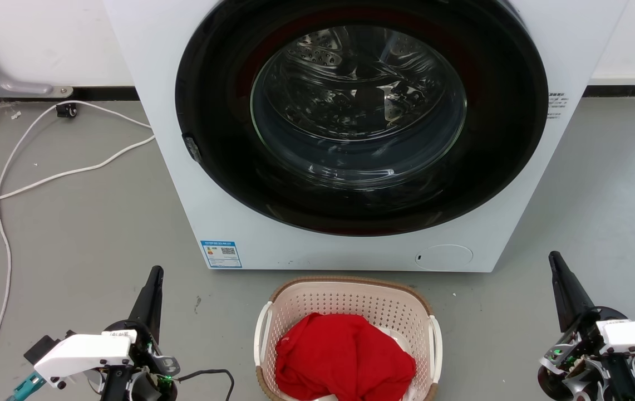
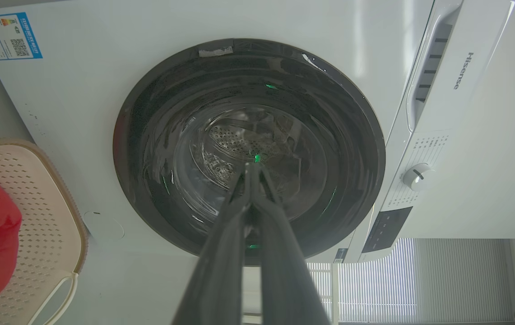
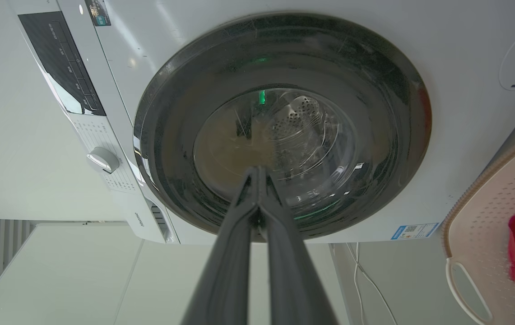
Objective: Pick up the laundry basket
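Perforated matt plastic laundry basket (image 1: 350,301), red cloth (image 1: 342,356), glossy glass washer door (image 1: 359,106)

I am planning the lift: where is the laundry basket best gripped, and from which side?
Probably by its two white side handles: the left handle with the left end effector, the right handle with the right end effector, each coming from its own side. The laundry basket stands upright between them, the handle loops stick out from its walls, and red cloth fills it.

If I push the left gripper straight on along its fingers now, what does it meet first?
Most likely the washer door: the left gripper, fingers closed, aims at its glass, though depth is unclear. The laundry basket sits off to one side.
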